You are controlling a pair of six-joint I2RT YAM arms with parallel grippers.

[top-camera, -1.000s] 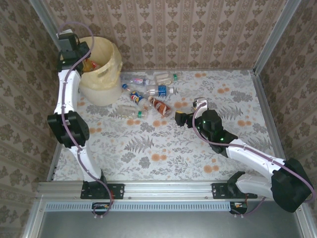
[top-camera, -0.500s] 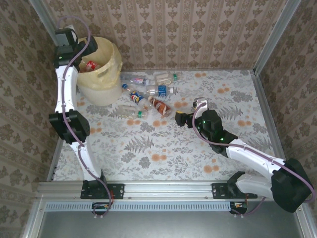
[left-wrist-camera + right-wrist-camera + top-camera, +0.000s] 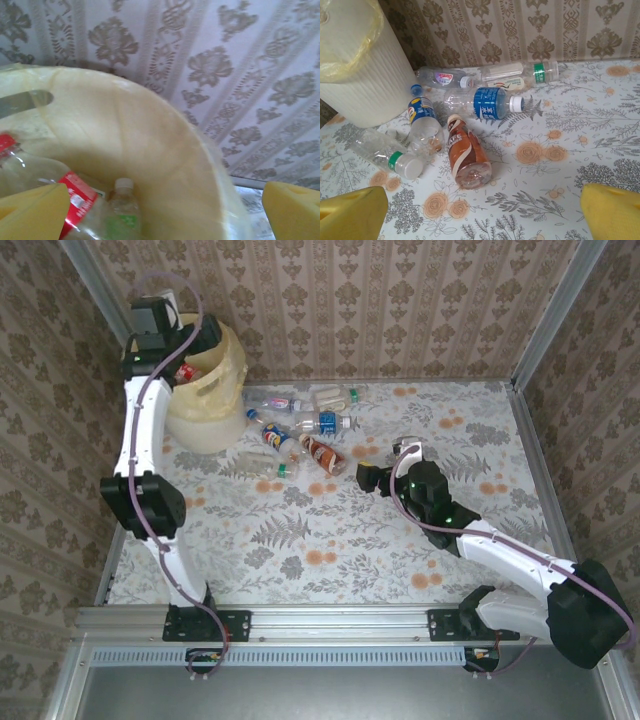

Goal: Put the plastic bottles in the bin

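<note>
The bin (image 3: 212,390) stands at the table's far left corner, and its cream inner wall (image 3: 150,150) curves through the left wrist view. Inside it lie a red-labelled bottle (image 3: 75,200) and a green-labelled bottle (image 3: 122,205) with a white cap. My left gripper (image 3: 195,338) hangs open over the bin's mouth, nothing between its yellow pads (image 3: 30,212). Several plastic bottles (image 3: 300,430) lie on the table right of the bin, among them a brown one (image 3: 465,155) and a blue-labelled one (image 3: 485,102). My right gripper (image 3: 378,473) is open, well above the table and just right of the brown bottle (image 3: 322,454).
Papered walls close in the table at the back and on both sides. The bin's ribbed side (image 3: 360,75) stands just left of the bottle cluster. Flowered tablecloth (image 3: 330,540) stretches bare between the bottles and the arm bases.
My left gripper has opened over the bin and its wrist has shifted right across the rim. A red-labelled bottle now lies inside. The right arm has barely moved.
</note>
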